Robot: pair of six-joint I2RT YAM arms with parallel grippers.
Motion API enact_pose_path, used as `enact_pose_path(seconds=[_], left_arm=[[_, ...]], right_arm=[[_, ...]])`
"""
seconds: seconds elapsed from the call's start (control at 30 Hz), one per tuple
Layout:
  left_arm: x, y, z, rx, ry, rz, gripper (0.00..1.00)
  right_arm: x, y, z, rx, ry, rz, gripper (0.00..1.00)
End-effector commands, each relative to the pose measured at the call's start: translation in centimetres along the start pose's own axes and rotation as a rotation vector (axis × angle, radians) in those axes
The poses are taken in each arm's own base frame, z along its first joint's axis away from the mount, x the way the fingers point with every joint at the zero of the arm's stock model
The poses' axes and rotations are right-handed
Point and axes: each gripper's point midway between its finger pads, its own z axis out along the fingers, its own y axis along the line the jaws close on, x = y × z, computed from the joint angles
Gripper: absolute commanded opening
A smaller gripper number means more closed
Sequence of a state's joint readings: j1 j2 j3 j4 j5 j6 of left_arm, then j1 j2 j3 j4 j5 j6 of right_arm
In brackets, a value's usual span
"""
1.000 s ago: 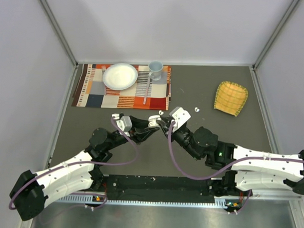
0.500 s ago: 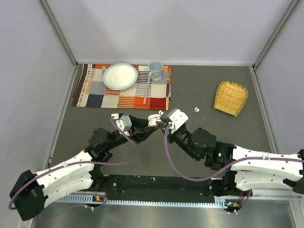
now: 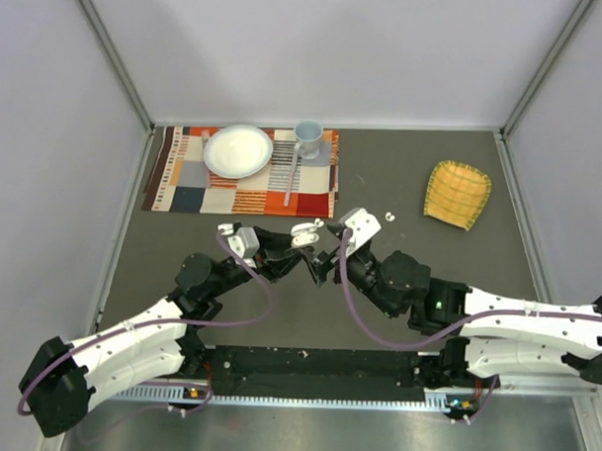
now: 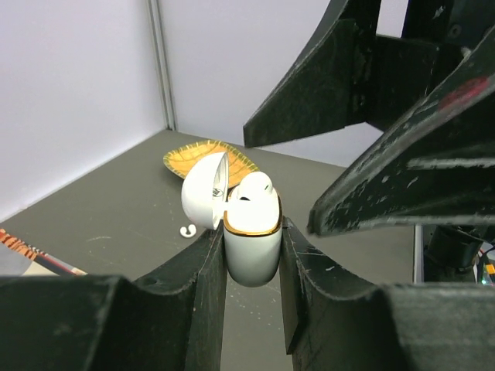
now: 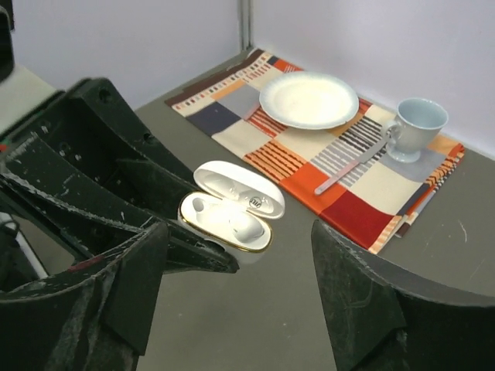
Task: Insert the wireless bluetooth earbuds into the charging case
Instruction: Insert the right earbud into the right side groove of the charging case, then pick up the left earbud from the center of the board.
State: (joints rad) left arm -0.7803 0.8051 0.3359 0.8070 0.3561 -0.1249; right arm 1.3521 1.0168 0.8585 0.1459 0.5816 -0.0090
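Status from my seat: left claw (image 3: 296,242) was clamped on the small white pebble-shaped plastic charging case (image 4: 252,249), pinching its lower half from both sides and holding it up off the dark grey desk (image 3: 429,255) with the lid flipped open. One tiny glossy white earbud (image 5: 246,226) sat in a slot of the case. Right claw (image 5: 241,232) hung just over it, fingers spread wide, gripping nothing. A second white earbud (image 3: 388,215) lay loose on the desk near the yellow woven dish (image 3: 457,192). Further back, a striped orange placemat (image 3: 213,198) carried a round white plate (image 3: 237,150) and a pale blue cup (image 3: 307,137).
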Motion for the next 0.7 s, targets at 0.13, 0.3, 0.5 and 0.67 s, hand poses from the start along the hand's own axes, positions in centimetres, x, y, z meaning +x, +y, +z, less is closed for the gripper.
enact_pose_path(seconds=[0.13, 0.3, 0.5, 0.67], left_arm=[[-3.3, 0.0, 0.2, -0.002, -0.115, 0.041, 0.00], [-3.2, -0.1, 0.0, -0.004, -0.112, 0.038, 0.00], [-3.5, 0.0, -0.3, -0.012, -0.119, 0.040, 0.00], [-3.6, -0.1, -0.5, -0.016, -0.117, 0.045, 0.00]], right_arm=[[-7.2, -3.1, -3.8, 0.064, -0.260, 0.287, 0.86], [-5.7, -7.4, -4.5, 0.290, -0.210, 0.301, 0.97], [-0.9, -10.8, -4.5, 0.482, -0.028, 0.412, 0.99], [1.9, -14.3, -4.8, 0.592, 0.045, 0.584, 0.94]])
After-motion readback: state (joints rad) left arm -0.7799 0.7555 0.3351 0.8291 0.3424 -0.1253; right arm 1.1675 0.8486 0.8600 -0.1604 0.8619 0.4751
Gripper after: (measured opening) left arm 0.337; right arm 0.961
